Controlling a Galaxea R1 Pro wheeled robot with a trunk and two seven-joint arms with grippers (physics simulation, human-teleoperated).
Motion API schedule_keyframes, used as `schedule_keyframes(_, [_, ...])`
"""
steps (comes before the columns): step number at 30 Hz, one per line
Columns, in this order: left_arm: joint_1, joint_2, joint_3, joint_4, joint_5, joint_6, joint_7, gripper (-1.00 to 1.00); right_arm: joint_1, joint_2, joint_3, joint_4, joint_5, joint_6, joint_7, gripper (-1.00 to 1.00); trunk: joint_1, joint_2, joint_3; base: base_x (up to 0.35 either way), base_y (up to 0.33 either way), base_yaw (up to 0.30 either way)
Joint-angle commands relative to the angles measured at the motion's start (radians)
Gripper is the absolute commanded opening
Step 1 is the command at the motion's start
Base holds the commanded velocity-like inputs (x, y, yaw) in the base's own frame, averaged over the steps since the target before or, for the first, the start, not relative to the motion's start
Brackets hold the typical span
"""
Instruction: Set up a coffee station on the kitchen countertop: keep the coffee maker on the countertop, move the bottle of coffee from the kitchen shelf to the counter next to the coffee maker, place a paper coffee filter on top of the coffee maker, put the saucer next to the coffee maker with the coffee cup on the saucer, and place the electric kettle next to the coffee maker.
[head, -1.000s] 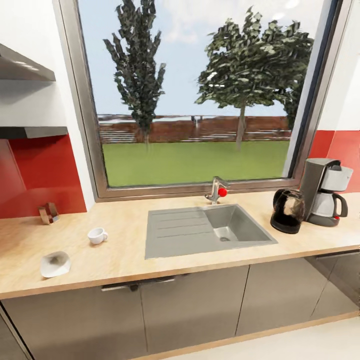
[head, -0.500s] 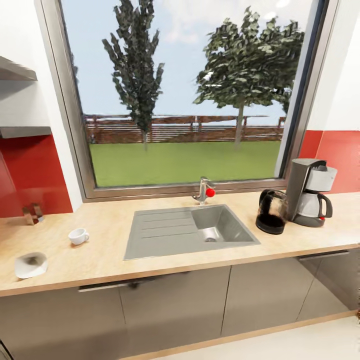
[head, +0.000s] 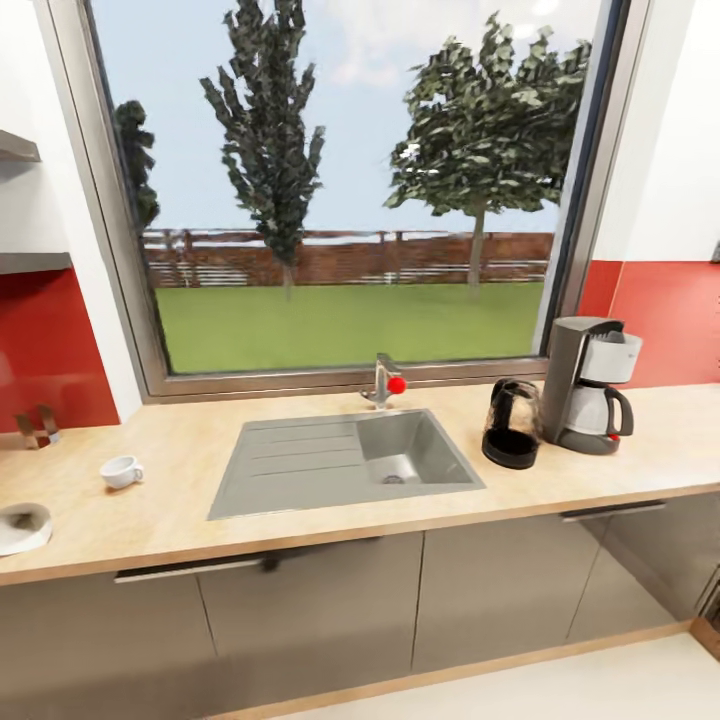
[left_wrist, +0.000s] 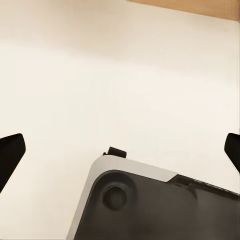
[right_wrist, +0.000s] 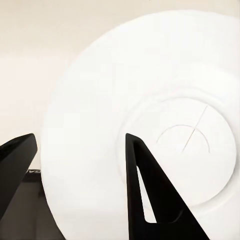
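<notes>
The grey coffee maker (head: 590, 385) stands on the wooden countertop (head: 180, 520) at the right. The dark electric kettle (head: 511, 425) stands beside it, on its left. A small white coffee cup (head: 121, 471) sits on the counter left of the sink. A white paper filter (head: 20, 526) lies at the far left near the front edge. In the right wrist view a white round saucer (right_wrist: 150, 100) sits between the dark fingers, with my right gripper (right_wrist: 80, 137) shut on its rim. My left gripper (left_wrist: 125, 140) is open, its fingers wide apart over pale floor.
A grey sink (head: 290, 470) with a red-knobbed faucet (head: 384, 380) is set into the counter under a large window. A small metal holder (head: 35, 428) stands by the red backsplash at the far left. Grey cabinet fronts (head: 300, 610) run below. The robot's base (left_wrist: 150, 205) is under the left gripper.
The whole head view has shifted: the camera has moved to the right, so the sink, cup and filter now sit further left. Nothing on the counter has moved.
</notes>
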Motion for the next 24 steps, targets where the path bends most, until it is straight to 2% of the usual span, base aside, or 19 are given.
schedule_keyframes(1, [-0.001, 0.000, -0.003, 0.001, 0.005, -0.004, -0.002, 1.00, -0.001, 0.001, 0.009, 0.003, -0.010, -0.006, -0.002, -1.00, 0.000, -0.001, -0.002, 0.000, -0.291, 0.091])
schedule_keyframes(11, [-0.001, 0.000, -0.003, 0.001, 0.006, -0.005, -0.001, 1.00, -0.001, 0.003, 0.009, 0.003, -0.010, -0.006, -0.002, -1.00, 0.000, -0.001, -0.004, 0.000, -0.291, 0.232])
schedule_keyframes(24, [-0.001, 0.000, -0.003, 0.001, 0.006, -0.005, -0.002, 1.00, -0.001, 0.000, 0.009, 0.003, -0.012, -0.012, -0.001, -1.00, 0.000, -0.001, -0.004, 0.000, -0.291, 0.010])
